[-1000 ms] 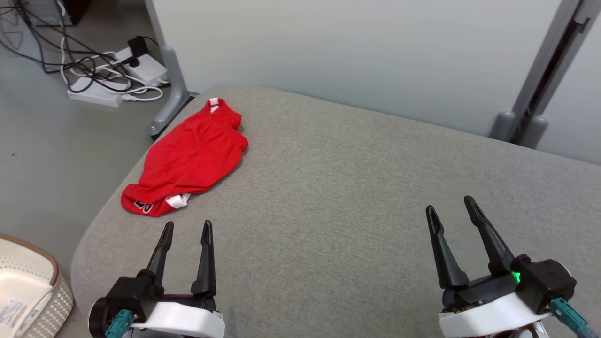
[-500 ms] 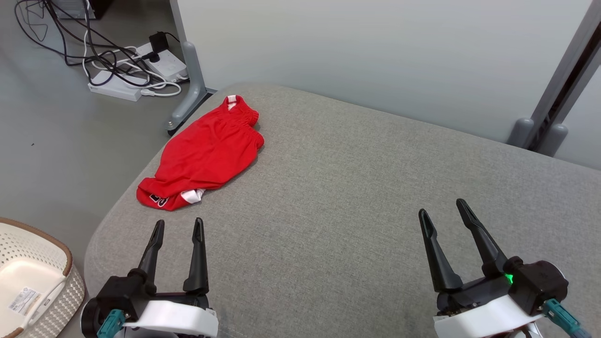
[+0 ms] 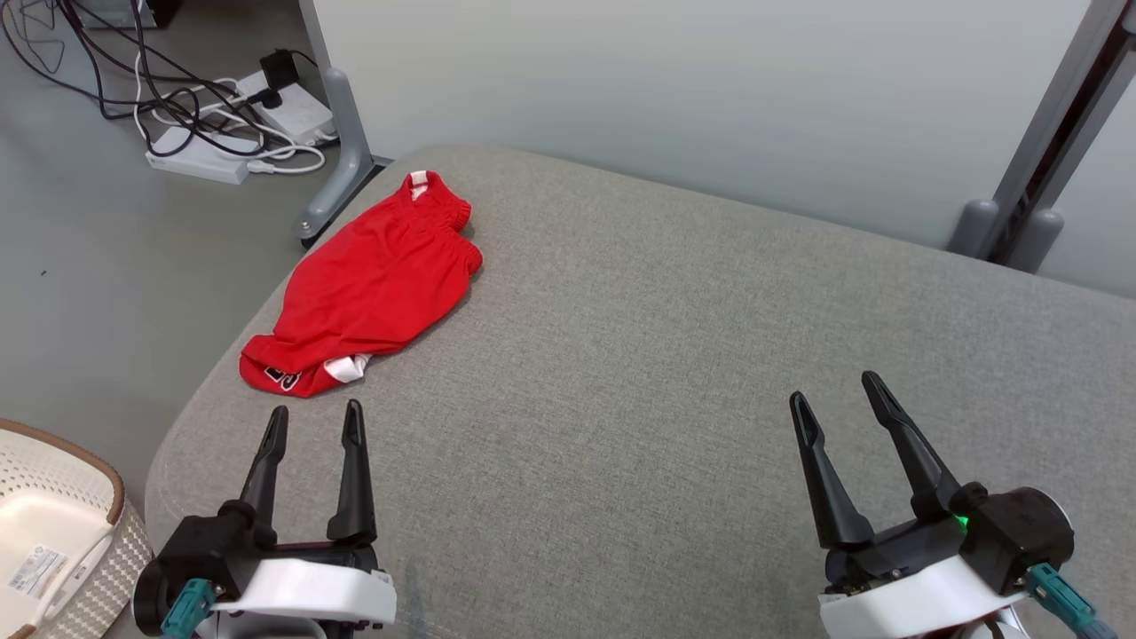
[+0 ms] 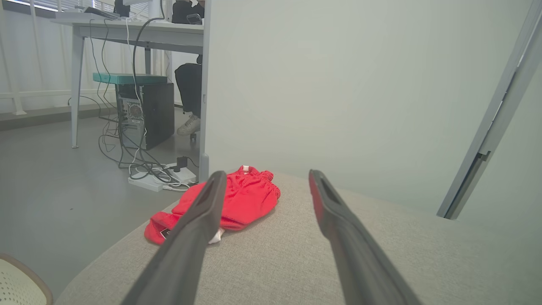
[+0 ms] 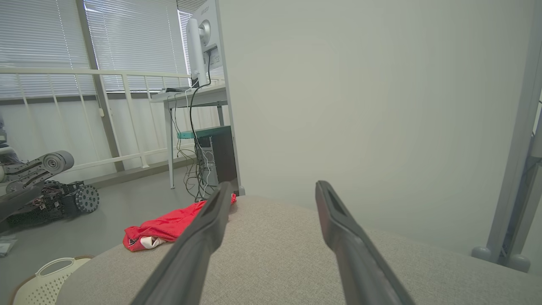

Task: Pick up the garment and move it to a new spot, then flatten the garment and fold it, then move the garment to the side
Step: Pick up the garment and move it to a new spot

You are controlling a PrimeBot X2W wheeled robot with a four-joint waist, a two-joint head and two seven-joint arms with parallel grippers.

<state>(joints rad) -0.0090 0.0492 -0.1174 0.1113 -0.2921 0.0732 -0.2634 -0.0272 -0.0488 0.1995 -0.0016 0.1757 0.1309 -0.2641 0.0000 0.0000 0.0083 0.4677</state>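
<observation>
Camera shifted slightly; garment (image 3: 368,284) hugs left edge of cushion (image 3: 639,373), bare surface rightward (both jaws spread).

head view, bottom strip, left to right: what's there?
white woven basket → left gripper → right gripper. The red garment lies farther back on the grey cushion and overlaps the left gripper's span, so it is left out.

Pale partition wall (image 3: 666,89), grey floor (image 3: 106,266) with tangled cables (image 3: 169,98) and power strips (image 3: 195,164), desk (image 4: 169,36) over a computer tower (image 4: 148,114), slatted window blinds (image 5: 131,38)
</observation>
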